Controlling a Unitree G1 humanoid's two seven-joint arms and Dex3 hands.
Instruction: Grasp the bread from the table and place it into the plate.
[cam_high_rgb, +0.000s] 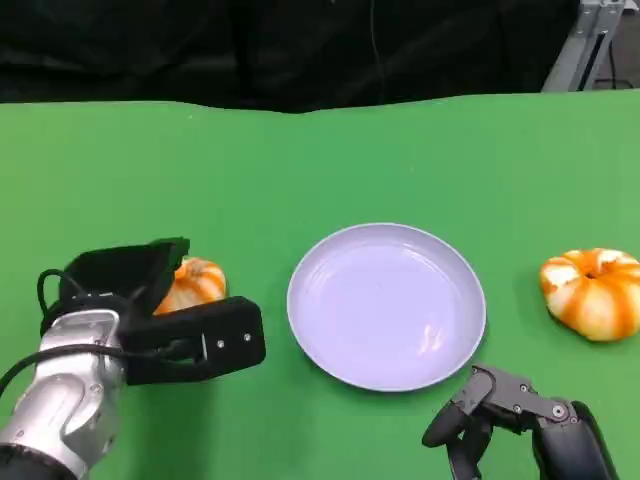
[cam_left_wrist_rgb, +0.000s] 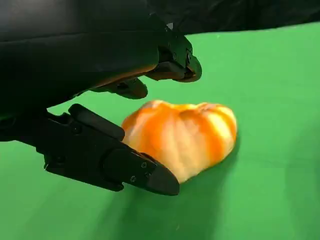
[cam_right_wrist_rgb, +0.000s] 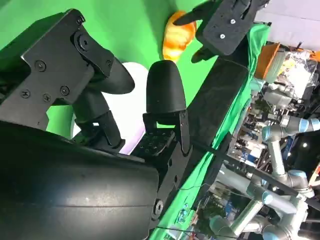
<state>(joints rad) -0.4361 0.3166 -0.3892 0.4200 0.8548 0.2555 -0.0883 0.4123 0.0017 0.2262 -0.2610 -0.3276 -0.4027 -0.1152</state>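
An orange-and-white bread (cam_high_rgb: 196, 284) lies on the green table at the left, partly hidden behind my left hand (cam_high_rgb: 160, 322). In the left wrist view the bread (cam_left_wrist_rgb: 185, 135) rests on the cloth, with the left hand (cam_left_wrist_rgb: 85, 65) straddling it. The fingers hover above the bread with a gap, and the thumb lies low against its near side. The pale round plate (cam_high_rgb: 386, 305) sits in the middle, bare. My right hand (cam_high_rgb: 510, 408) hangs near the front edge just right of the plate, fingers apart and holding nothing. The right wrist view shows that hand (cam_right_wrist_rgb: 100, 125) in front of the plate (cam_right_wrist_rgb: 131, 80).
A second orange-and-white bread (cam_high_rgb: 592, 292) lies at the right of the table, apart from the plate. The table's far edge (cam_high_rgb: 300, 105) meets a dark backdrop. A metal stand (cam_high_rgb: 585, 45) rises at the far right corner.
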